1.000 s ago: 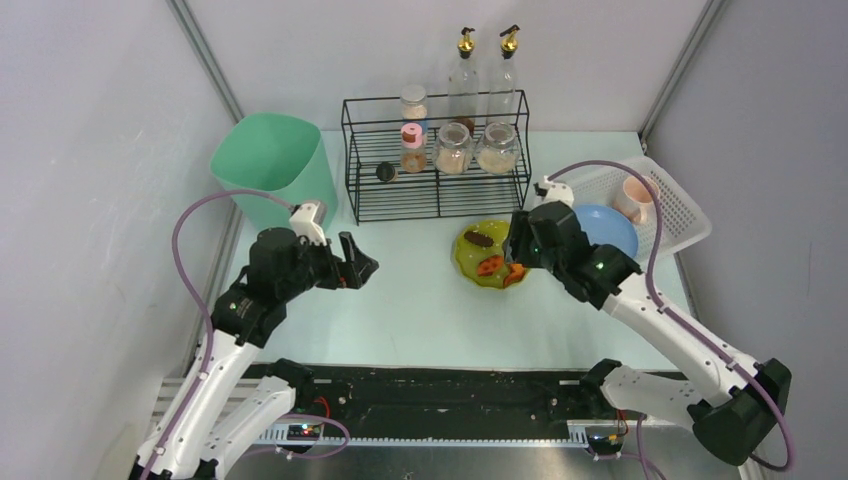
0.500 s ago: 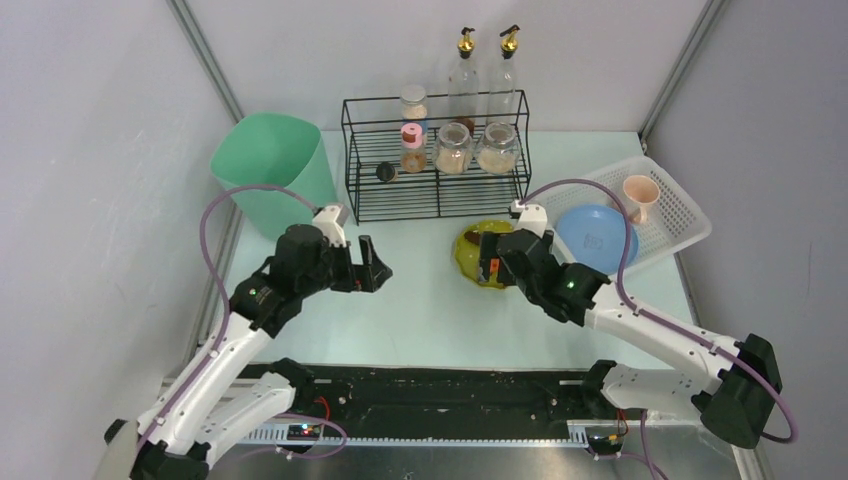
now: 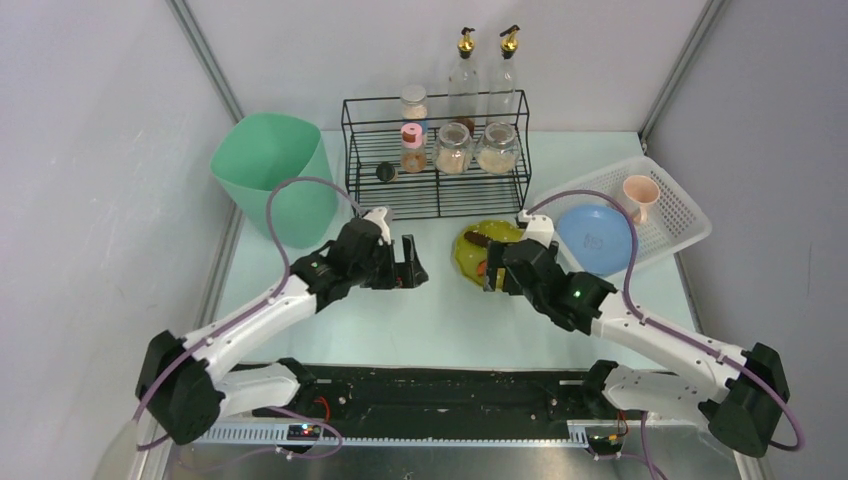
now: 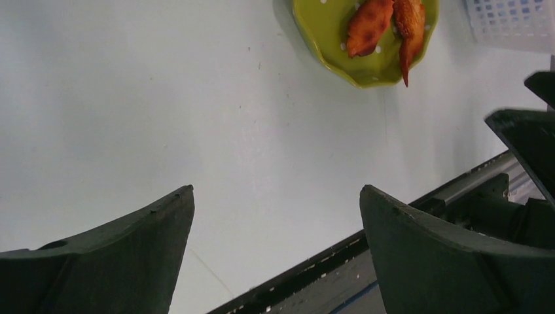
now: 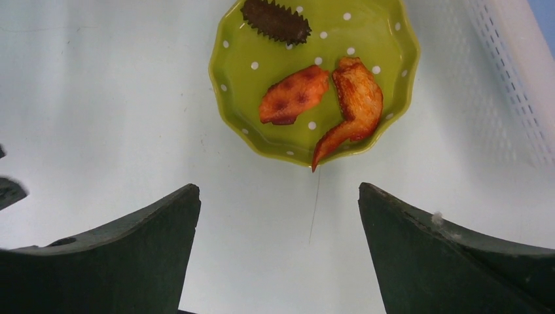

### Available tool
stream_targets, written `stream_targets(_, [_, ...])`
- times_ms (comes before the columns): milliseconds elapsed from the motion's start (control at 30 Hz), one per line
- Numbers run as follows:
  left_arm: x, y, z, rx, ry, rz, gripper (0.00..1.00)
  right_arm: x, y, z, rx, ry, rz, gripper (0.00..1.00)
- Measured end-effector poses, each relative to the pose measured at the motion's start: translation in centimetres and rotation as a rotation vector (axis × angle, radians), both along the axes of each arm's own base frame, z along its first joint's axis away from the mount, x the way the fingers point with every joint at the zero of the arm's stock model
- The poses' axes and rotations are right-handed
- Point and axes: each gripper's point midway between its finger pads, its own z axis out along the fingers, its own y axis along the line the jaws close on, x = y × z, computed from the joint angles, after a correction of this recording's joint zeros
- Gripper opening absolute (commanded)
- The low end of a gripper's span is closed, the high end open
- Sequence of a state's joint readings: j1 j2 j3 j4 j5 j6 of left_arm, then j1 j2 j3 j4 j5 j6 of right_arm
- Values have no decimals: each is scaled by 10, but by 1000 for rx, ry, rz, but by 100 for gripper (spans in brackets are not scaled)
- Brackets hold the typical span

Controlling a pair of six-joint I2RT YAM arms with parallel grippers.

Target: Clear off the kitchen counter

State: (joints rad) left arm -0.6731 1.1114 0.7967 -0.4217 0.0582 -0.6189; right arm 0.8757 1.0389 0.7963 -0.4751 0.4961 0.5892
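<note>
Kitchen counter table (image 3: 430, 320) fills the middle of the overhead view, pale and mint-white, and by the look of it the clearing is well along but not finished. Already off the open surface are the spice jars (image 3: 452, 147) on the black wire rack (image 3: 440, 195) at upper centre, and the blue plate (image 3: 595, 235) and pink cup (image 3: 638, 197) inside the white slatted basket (image 3: 680, 215) at right. What is left on the table is one item: the green dotted plate (image 5: 393, 59), just right of centre, carrying two orange-brown chicken pieces (image 5: 292, 97) and a dark ridged morsel (image 5: 275, 21). A green bin (image 3: 275, 175) stands at upper left beside the rack, and scraping the food into it and then putting the plate in the basket seems the likely remainder, though that is only a judgement. The right arm (image 3: 640, 325) hangs over the near edge of the plate, its jaws spread and holding nothing. The left arm (image 3: 270, 305) reaches in from the left, well short of the plate, its jaws likewise spread and empty above bare table.
</note>
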Motion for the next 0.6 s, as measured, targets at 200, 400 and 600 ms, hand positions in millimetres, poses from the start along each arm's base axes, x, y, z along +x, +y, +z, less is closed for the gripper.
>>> stream_targets(200, [16, -19, -28, -12, 75, 37, 100, -12, -12, -2, 20, 12, -19, 94])
stream_targets(400, [27, -45, -50, -9, 140, 32, 100, -21, -22, -5, 39, 12, -26, 93])
stream_targets(600, [38, -67, -68, -30, 170, 35, 97, -26, -27, -5, 55, 7, -24, 93])
